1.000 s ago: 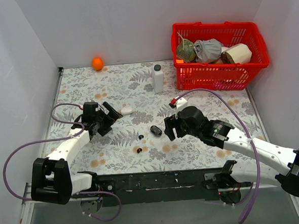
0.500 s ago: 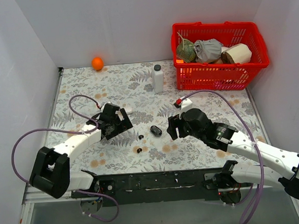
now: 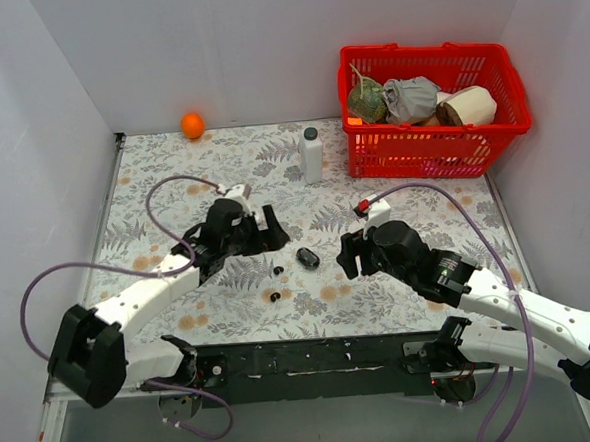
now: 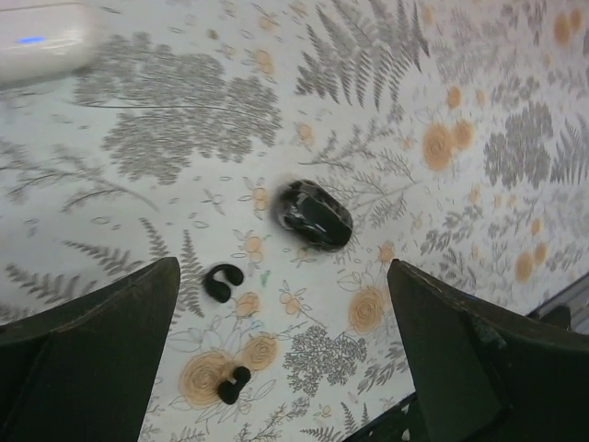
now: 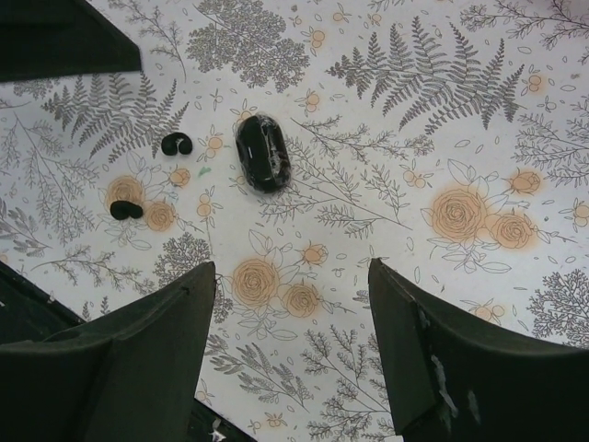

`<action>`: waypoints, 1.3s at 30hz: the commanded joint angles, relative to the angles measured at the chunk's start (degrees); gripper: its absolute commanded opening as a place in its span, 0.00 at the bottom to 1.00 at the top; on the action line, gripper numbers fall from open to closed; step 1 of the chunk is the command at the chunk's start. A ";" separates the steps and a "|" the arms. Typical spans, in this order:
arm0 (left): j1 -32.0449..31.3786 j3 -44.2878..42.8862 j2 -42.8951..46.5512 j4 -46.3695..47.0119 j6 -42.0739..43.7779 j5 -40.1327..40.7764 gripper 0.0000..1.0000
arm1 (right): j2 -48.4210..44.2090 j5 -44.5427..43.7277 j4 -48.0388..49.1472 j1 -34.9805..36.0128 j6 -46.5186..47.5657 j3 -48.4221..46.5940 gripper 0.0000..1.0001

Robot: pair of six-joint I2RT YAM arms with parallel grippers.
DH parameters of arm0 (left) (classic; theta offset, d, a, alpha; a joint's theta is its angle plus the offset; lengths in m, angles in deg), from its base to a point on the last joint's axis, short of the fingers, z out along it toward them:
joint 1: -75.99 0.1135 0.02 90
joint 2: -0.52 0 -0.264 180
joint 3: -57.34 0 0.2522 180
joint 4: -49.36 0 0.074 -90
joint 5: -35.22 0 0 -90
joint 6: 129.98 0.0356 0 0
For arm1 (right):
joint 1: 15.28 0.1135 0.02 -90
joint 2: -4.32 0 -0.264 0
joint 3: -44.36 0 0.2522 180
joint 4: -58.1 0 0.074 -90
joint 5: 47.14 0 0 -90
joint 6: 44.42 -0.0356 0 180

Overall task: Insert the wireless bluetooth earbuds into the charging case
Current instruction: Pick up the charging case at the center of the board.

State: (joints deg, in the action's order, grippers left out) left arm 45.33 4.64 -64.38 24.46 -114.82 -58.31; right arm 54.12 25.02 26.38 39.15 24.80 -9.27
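- Left gripper (image 3: 262,235): jaws spread as wide as they go, nothing between them; hangs over the tablecloth (image 3: 172,178), just left of the task items
- Right gripper (image 3: 345,256): jaws well apart, holding nothing; sits just right of the black case (image 3: 308,258)
- Black case lies on its side between the two grippers; lid looks shut, so it probably needs opening first
- Two black earbuds (image 4: 221,281) lie loose on the cloth just beside the case, on its left-arm side; second earbud (image 4: 230,385) is nearer the table edge, and the two are apart from each other
- White case (image 4: 41,41), blue light showing, sits farther back, at the edge of the left wrist view
- Handling, judged: buds tiny, very light, hard and glossy, so likely to skid or flip out of a pinch; take across the thicker body, fingers straight down, gentle squeeze
- Case light, smooth and rounded; likely to slide on the cloth unless the other gripper steadies it by its long sides
- Change from a second ago: left arm has swung in from the left side to the centre, now covering the spot where the white case showed from above; right gripper has drawn back slightly to the right; case and buds unmoved
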 commanded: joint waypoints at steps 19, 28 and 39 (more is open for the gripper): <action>-16.89 -23.29 -34.41 -11.63 21.41 9.16 0.98 | -4.54 2.03 -6.21 -0.03 2.58 -7.06 0.75; -16.98 -25.57 -37.22 -9.87 24.31 5.82 0.98 | -4.80 1.94 -6.30 -0.03 2.76 -7.32 0.75; -17.51 -27.33 -39.25 -9.25 22.47 6.42 0.98 | -3.75 1.59 -5.69 -0.03 3.02 -6.97 0.75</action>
State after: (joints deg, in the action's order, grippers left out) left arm 28.15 -20.85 -103.33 14.71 -91.39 -52.41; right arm 50.30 26.77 20.00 39.15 27.36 -14.19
